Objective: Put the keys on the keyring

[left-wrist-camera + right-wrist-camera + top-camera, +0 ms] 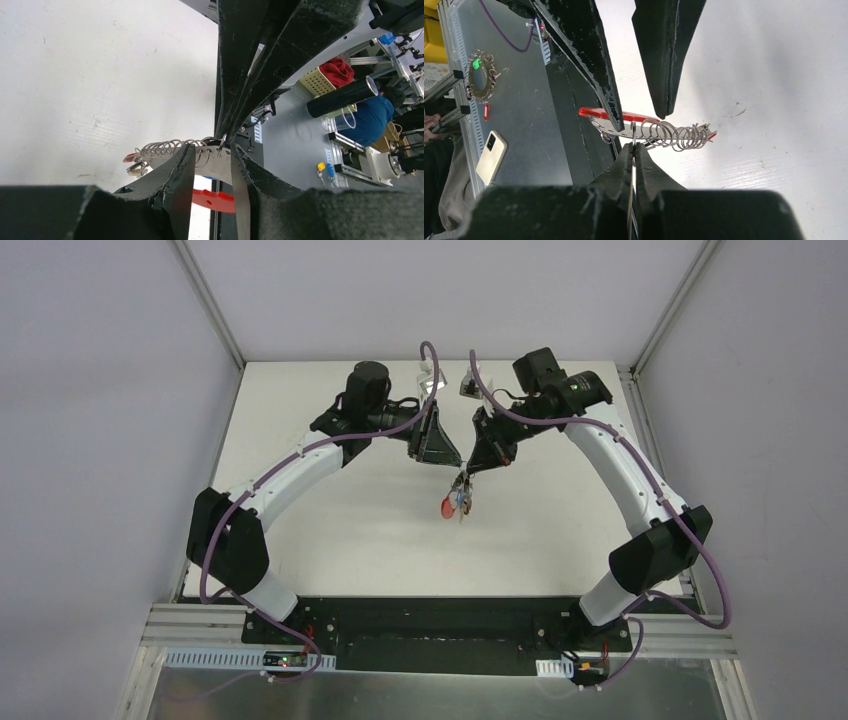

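Grey-red keyring (599, 113) clamped in right hand; left hand open near it

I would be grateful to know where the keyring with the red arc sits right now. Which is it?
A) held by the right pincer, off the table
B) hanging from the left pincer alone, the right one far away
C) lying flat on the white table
A: the left pincer is open near the keyring's grey plate, and the right pincer pinches a thin metal piece at it, above the table.
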`<action>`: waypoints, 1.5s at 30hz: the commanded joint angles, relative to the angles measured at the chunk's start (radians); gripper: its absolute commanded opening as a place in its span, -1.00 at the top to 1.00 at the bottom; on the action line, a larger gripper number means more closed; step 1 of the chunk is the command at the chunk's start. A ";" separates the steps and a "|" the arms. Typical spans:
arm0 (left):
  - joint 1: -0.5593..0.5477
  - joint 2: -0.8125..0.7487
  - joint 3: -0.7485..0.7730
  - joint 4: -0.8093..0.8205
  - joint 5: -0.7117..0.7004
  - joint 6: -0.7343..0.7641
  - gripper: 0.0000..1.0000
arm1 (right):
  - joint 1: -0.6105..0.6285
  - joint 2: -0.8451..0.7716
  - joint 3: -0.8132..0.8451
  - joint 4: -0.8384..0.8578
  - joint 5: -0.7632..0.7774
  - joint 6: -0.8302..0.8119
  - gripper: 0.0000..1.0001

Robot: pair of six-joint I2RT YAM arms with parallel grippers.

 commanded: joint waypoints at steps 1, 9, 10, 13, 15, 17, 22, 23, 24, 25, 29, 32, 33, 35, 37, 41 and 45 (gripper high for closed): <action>-0.013 -0.022 0.023 0.016 0.004 0.036 0.36 | 0.006 0.003 0.046 -0.021 -0.028 -0.016 1.00; -0.028 0.001 0.037 0.060 0.012 -0.001 0.45 | 0.007 0.002 0.033 -0.009 -0.039 -0.005 1.00; -0.030 0.003 0.037 0.061 0.012 -0.005 0.46 | 0.007 0.002 0.031 -0.007 -0.040 -0.006 1.00; -0.034 0.006 0.035 0.063 0.016 -0.008 0.53 | 0.007 0.001 0.028 -0.002 -0.040 -0.003 1.00; -0.038 0.005 0.032 0.063 0.018 -0.008 0.56 | 0.007 0.000 0.025 0.001 -0.040 0.000 1.00; -0.038 0.004 0.028 0.062 0.021 -0.007 0.61 | 0.007 0.000 0.024 0.004 -0.039 0.003 1.00; -0.042 0.005 0.025 0.062 0.027 -0.007 0.75 | 0.007 -0.002 0.017 0.017 -0.043 0.012 1.00; -0.043 0.005 0.025 0.060 0.030 -0.006 0.79 | 0.007 -0.002 0.017 0.018 -0.045 0.012 1.00; -0.044 0.005 0.025 0.061 0.032 -0.007 0.83 | 0.006 -0.002 0.017 0.019 -0.045 0.014 1.00; -0.044 0.006 0.024 0.061 0.033 -0.007 0.87 | 0.006 -0.002 0.015 0.019 -0.044 0.016 1.00; -0.045 0.008 0.027 0.064 0.039 -0.011 1.00 | 0.007 -0.002 0.013 0.025 -0.042 0.023 1.00; -0.044 0.004 0.033 0.071 0.038 -0.025 1.00 | 0.004 -0.007 0.004 0.037 -0.039 0.033 1.00; -0.043 0.002 0.036 0.073 0.038 -0.031 1.00 | 0.003 -0.010 -0.002 0.042 -0.040 0.035 0.99; -0.037 -0.005 0.036 0.098 0.038 -0.057 1.00 | -0.008 -0.024 -0.022 0.064 -0.050 0.046 0.86; -0.027 -0.013 0.022 0.170 0.042 -0.115 1.00 | -0.026 -0.044 -0.044 0.088 -0.072 0.054 0.74; -0.008 -0.011 -0.019 0.415 0.052 -0.320 1.00 | -0.074 -0.083 -0.091 0.130 -0.126 0.066 0.57; -0.006 0.003 -0.054 0.586 0.061 -0.455 1.00 | -0.122 -0.113 -0.131 0.168 -0.196 0.070 0.49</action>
